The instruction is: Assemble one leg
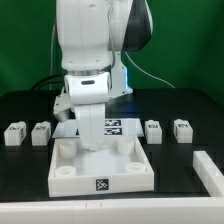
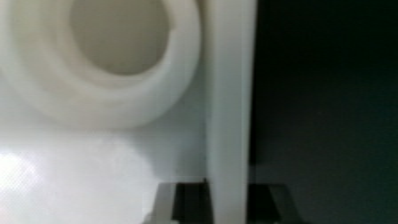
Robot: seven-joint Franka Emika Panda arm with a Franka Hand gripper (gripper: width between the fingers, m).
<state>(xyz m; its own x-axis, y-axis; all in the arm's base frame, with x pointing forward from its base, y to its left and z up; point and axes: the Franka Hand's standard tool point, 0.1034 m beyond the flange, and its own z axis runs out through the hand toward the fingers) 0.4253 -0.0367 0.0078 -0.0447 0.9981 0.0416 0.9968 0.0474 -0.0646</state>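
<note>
Ext. view: white Panda arm [image 1: 90, 40] comes down at centre, its fingers [image 1: 92, 130] reaching onto the rear edge of the large white panel [image 1: 75, 172], at abt 12 o'clock of that panel. The panel lies flat on the black tabletop [image 1: 25, 170], w/ raised round sockets near its corners & a small b/w tag [image 1: 102, 185] on its front edge. Four legs sit loose on the tabletop, none in the fingers: two at abt 9 o'clock of the panel, far one [image 1: 14, 134] & near one [image 1: 40, 133], and two at abt 3 o'clock, near one [image 1: 153, 131] & far one [image 1: 182, 129]. All four stand apart from the panel, tags facing the camera. The marker board [image 1: 118, 126] lies just behind the panel at 12–1 o'clock, partly hidden by the arm. A white bar [image 1: 207, 170] lies at abt 4 o'clock of the panel, near the pic's edge. Wrist view, blurry: one round socket [image 2: 116, 45] fills the frame close up, a straight white panel edge [image 2: 228, 120] runs past it w/ dark tabletop beyond. Dark fingers [image 2: 183, 205] show on either side of that edge. They pinch it.
</note>
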